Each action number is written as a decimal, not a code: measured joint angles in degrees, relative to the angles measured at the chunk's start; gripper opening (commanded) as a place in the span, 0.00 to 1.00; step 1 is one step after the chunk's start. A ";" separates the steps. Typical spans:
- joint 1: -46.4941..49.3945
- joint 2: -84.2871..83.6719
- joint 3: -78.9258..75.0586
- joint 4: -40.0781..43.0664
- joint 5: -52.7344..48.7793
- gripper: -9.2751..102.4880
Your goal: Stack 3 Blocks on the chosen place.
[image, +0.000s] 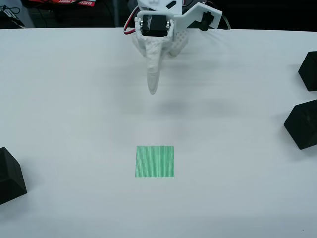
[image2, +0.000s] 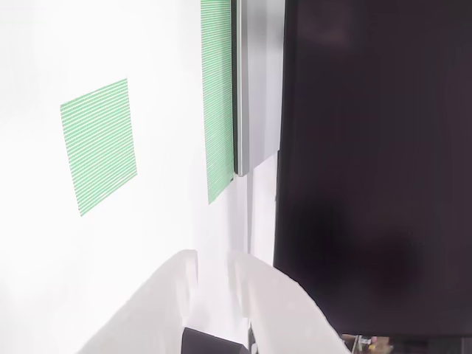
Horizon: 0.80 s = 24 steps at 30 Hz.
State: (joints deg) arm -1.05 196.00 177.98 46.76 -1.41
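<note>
Green square (image: 155, 161) bare at desk (image: 74, 99) centre; nothing stacked yet. Fingers (image: 152, 88) slightly apart, empty, at 12 o'clock from it. Blocks: one at 8 o'clock (image: 9, 174), two at 2–3 o'clock (image: 303, 124) (image: 309, 70). I'd spread wide first, descend square to a cube's faces, grip low, lift clear.

White plastic hand (image: 152, 84) over a plain white desk (image: 74, 99); flat green square patch (image: 155, 161), finely striped; three matte black cubes (image: 10, 176), (image: 303, 124), (image: 309, 71).
</note>
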 measured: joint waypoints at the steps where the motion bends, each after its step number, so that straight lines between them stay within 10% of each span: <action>1: -0.79 0.00 0.00 0.00 0.00 0.08; 24: -30.85 -24.52 -26.63 1.23 -0.09 0.08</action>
State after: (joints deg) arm -31.90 171.47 151.35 47.99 -1.49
